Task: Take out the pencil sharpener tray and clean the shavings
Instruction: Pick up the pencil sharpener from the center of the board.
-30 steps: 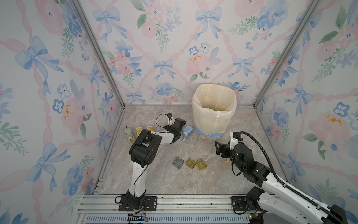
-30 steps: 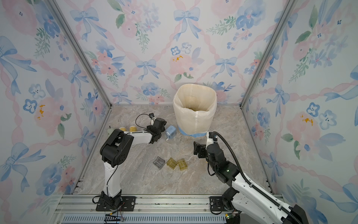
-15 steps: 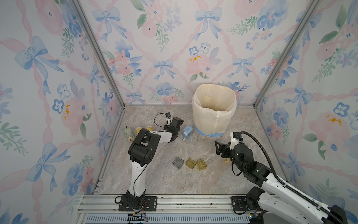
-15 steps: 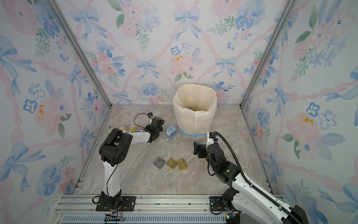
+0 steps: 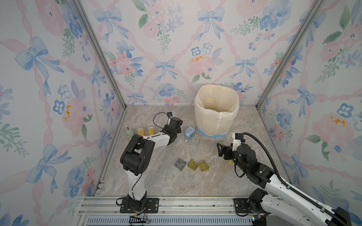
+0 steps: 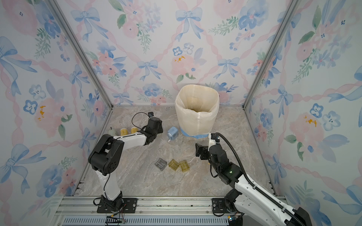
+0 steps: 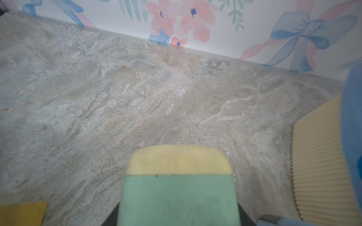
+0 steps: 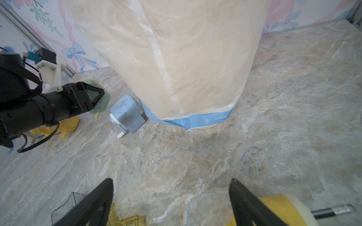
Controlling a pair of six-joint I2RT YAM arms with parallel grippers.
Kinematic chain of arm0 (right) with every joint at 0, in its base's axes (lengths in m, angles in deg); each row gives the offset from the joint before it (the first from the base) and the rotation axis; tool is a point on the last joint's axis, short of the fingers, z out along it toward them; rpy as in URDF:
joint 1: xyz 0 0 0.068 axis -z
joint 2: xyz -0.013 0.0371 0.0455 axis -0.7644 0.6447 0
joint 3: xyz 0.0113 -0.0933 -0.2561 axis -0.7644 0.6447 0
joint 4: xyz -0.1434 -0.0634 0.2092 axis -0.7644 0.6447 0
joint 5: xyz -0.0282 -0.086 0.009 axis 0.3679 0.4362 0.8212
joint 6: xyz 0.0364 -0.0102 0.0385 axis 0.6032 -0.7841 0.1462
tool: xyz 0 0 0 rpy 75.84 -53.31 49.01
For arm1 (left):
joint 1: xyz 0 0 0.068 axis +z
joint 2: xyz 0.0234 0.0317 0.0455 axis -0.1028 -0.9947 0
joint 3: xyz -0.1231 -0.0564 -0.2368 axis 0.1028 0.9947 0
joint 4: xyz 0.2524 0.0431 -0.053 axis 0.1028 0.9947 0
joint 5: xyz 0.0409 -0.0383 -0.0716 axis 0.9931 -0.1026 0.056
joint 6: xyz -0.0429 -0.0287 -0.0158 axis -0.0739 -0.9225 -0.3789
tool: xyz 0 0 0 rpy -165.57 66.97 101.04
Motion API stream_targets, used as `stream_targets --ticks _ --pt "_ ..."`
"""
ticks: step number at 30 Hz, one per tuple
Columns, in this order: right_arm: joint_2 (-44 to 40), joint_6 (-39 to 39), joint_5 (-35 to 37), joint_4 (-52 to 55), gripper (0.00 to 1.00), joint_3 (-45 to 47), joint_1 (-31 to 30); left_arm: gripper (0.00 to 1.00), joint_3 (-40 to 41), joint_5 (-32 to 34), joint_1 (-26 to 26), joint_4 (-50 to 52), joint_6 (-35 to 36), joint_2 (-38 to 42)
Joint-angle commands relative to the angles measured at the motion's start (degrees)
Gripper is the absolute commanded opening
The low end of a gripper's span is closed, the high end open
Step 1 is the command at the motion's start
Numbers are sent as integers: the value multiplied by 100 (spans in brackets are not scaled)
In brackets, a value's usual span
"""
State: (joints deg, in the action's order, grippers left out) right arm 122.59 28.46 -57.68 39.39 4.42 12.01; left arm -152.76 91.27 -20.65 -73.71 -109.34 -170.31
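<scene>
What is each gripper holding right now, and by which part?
The left gripper grips a green pencil sharpener across its body, cream end protruding past the jaws. The right gripper is open, holding nothing.

You see mint-green sharpener (image 7: 178, 195) capped cream, pale blue sharpener (image 5: 189, 132), yellow trays (image 5: 193, 165), grey tray (image 5: 179, 164), cream bin (image 5: 215, 119) banded blue, beige marbled table (image 5: 176, 185), pink-flower blue-bow wallpaper (image 5: 166, 39).

The green pencil sharpener (image 7: 178, 195) is clamped in the left gripper (image 8: 96, 97). A grey tray (image 5: 179, 164) and two yellow trays (image 5: 193, 165) lie side by side, well apart from it.
</scene>
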Motion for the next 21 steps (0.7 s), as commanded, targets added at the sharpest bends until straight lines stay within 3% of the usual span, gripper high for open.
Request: stream_targets --ticks 1,21 --pt "145 -191 -317 67 92 -240 56 16 267 -368 12 -87 258 492" --pt "1258 -735 -1909 -181 95 -1123 455 0 1663 -1973 -193 -92 224 2270"
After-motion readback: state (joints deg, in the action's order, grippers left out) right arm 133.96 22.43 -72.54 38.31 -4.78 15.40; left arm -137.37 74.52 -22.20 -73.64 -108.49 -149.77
